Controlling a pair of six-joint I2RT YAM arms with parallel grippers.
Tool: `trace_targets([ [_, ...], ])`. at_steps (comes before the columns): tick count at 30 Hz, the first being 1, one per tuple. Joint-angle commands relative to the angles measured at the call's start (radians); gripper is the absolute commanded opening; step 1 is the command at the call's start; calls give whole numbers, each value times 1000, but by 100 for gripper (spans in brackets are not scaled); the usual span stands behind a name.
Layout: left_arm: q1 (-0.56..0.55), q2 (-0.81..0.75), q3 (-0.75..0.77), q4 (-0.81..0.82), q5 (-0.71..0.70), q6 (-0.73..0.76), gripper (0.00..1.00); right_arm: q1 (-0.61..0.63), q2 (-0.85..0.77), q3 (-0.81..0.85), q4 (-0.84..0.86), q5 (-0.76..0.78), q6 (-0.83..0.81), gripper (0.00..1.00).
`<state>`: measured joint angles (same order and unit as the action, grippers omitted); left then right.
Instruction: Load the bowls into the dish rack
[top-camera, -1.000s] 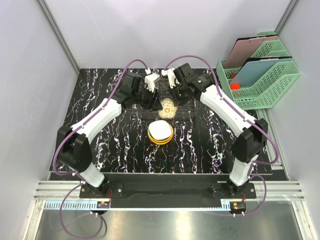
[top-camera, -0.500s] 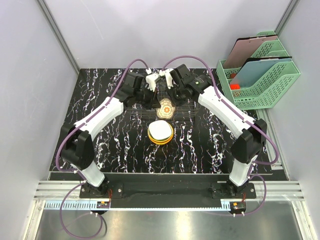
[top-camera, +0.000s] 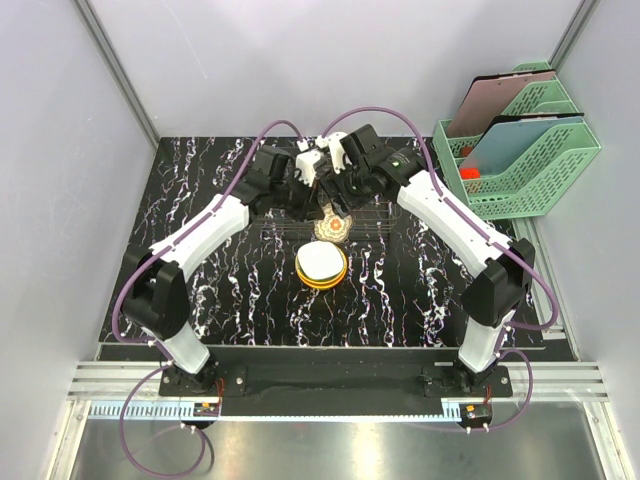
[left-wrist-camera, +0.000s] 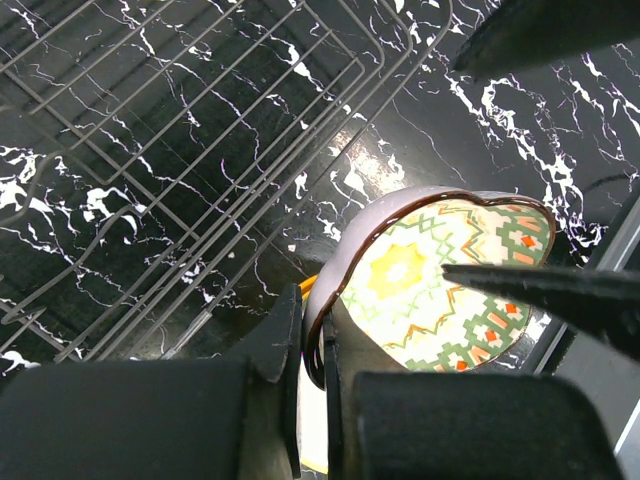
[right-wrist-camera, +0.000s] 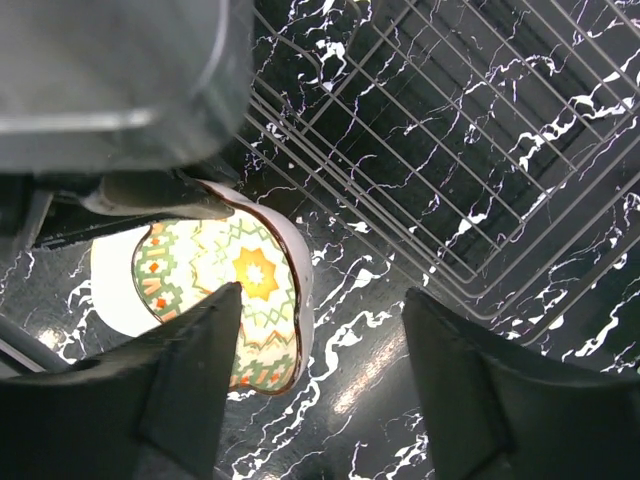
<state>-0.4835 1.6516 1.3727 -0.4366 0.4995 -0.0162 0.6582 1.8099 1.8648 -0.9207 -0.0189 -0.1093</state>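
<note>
A cream bowl with a green and orange patterned inside (top-camera: 333, 226) hangs tilted at the near edge of the wire dish rack (top-camera: 372, 212). My left gripper (left-wrist-camera: 312, 330) is shut on the bowl's dark rim (left-wrist-camera: 440, 280), one finger outside and one inside. My right gripper (right-wrist-camera: 320, 320) is open beside the same bowl (right-wrist-camera: 240, 280), fingers apart and touching nothing. The rack's wire grid (left-wrist-camera: 200, 150) (right-wrist-camera: 450, 150) has no bowl in the part that shows. A stack of bowls (top-camera: 320, 265), white on top with orange below, sits on the table nearer the arms.
Green mesh file trays (top-camera: 520, 150) holding folders stand at the back right, off the black marbled mat (top-camera: 220, 290). Both arms meet over the mat's middle, their wrists close together. Grey walls close in the left and back.
My left gripper closed on the patterned bowl's rim, then my right gripper opened and let go of it. Both wrists drew closer together.
</note>
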Motion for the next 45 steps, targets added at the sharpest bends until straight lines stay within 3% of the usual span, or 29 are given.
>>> trace_targets([
  [1, 25, -33, 45, 19, 43, 9, 0, 3, -44, 20, 20, -19, -23, 77],
  [7, 88, -55, 60, 16, 92, 10, 0, -12, -107, -33, 20, -91, -43, 82],
  [16, 131, -137, 34, 18, 341, 87, 0, -236, -115, -65, 5, -753, 40, 82],
  [25, 126, -145, 34, 19, 413, 105, 0, -258, -1, -29, -4, -1094, 129, 86],
  [34, 88, -138, 32, 19, 370, 128, 0, -261, 40, -39, -1, -1228, 154, 90],
  [45, 42, -150, 39, -7, 294, 185, 0, -259, 77, -58, 17, -1208, 175, 86],
])
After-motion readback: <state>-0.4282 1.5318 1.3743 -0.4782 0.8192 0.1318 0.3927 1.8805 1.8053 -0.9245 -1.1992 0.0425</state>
